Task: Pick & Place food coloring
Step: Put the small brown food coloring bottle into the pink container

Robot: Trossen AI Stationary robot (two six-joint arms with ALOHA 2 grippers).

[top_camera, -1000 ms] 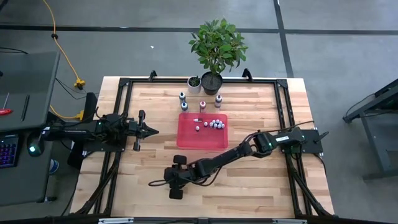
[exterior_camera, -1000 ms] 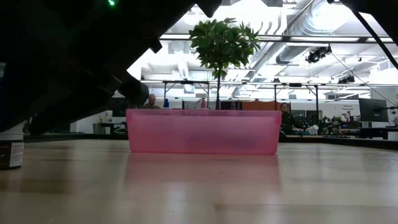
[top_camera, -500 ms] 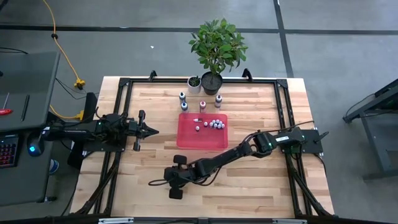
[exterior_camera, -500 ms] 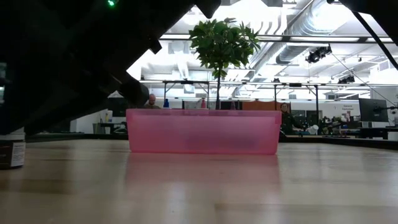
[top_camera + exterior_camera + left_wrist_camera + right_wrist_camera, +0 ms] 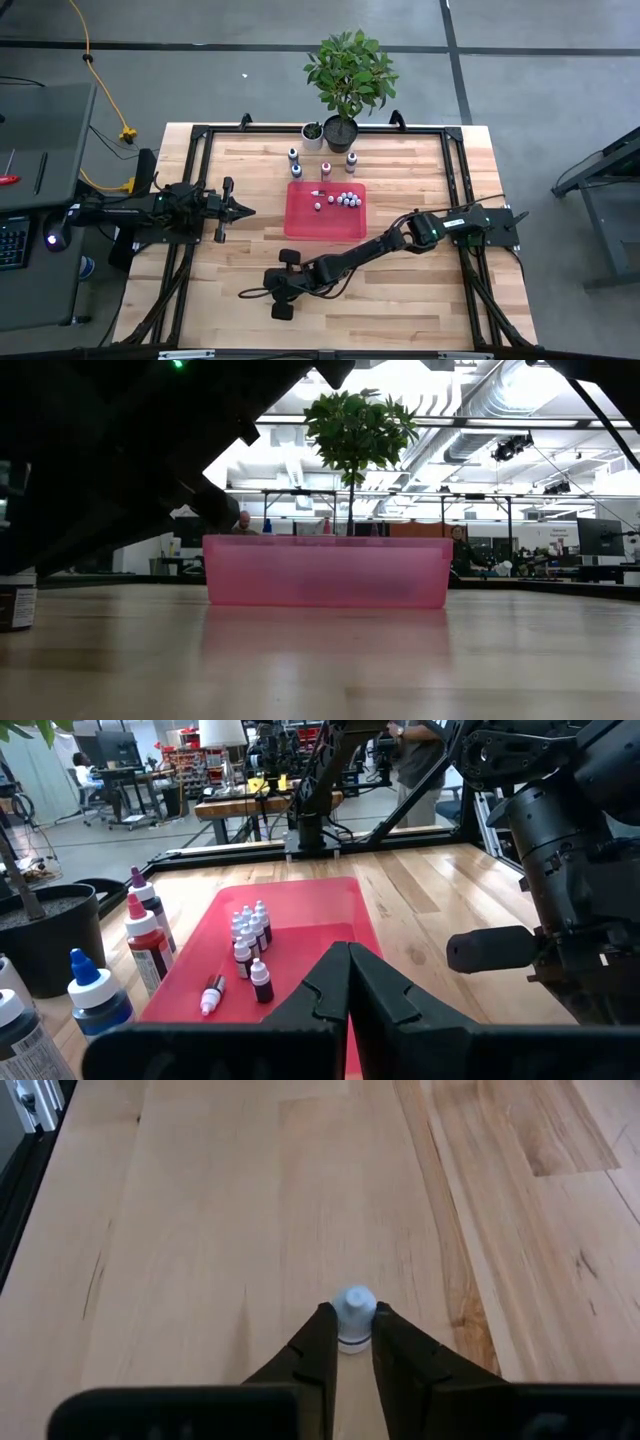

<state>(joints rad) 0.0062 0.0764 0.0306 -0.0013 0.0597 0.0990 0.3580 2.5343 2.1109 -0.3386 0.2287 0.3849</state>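
Observation:
A small food coloring bottle (image 5: 353, 1315) with a whitish cap stands on the bare wood near the table's front left. Its dark body shows at the edge of the low view (image 5: 14, 606). My right gripper (image 5: 352, 1342) reaches over from the right and is shut on it (image 5: 248, 293). Several more tiny bottles (image 5: 250, 935) lie and stand in the red tray (image 5: 325, 222) mid-table. My left gripper (image 5: 350, 965) is shut and held level at the table's left (image 5: 245, 210), touching nothing. My right gripper pinches the bottle by its whitish cap (image 5: 353, 1330) between its two fingers (image 5: 320, 1338). The fingers slant down at it from the table's right side. The bottle stands upright with its base on the table (image 5: 14, 626).
Larger dropper bottles (image 5: 297, 168) stand in a row behind the tray, with a small white pot (image 5: 312, 133) and a potted plant (image 5: 345, 80) at the far edge. Bare wood lies around the held bottle. People show in the room beyond.
In the low view the dark finger of my right gripper has drawn in over the bottle's cap at the left edge. The bottle has stayed standing where it was.

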